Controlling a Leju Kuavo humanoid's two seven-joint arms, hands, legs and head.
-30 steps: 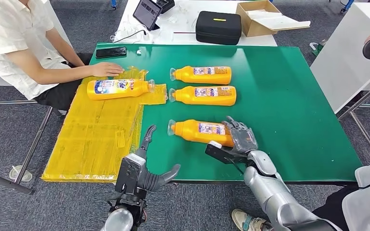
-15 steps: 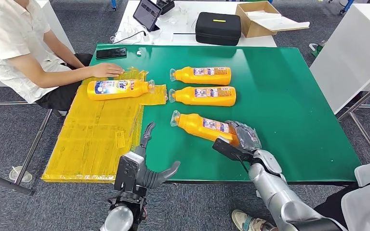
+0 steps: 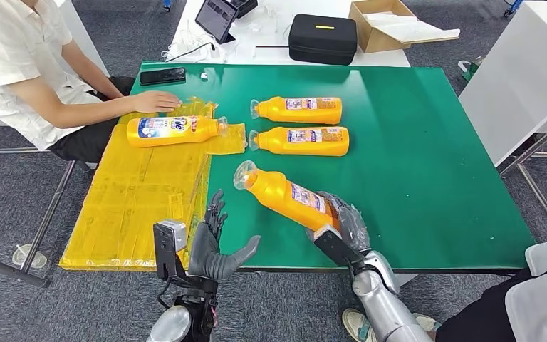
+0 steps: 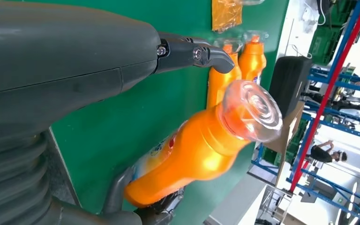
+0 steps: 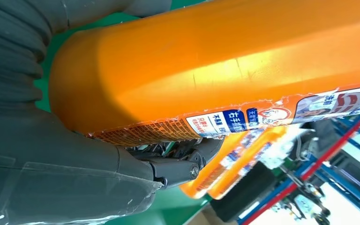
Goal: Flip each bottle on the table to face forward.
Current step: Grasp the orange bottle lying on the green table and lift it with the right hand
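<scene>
Head view: right hand (image 3: 343, 222) gripping tilted bottle (image 3: 285, 194) (cap up), left hand (image 3: 210, 246) open.

black case (image 3: 323, 39), cardboard box (image 3: 381, 25), phone (image 3: 162, 76)

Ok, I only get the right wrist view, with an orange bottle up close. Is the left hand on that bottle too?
Observer: No. The left hand is open at the table's near edge, apart from the held bottle.
Operator: Is the bottle flat on the table?
Observer: No. Its cap is tilted up, and the right hand grips its base.
Operator: Any other bottles?
Observer: Three: two back bottles lying side by side on the green table, and one sheet bottle on a yellow sheet near a person's hand.
</scene>
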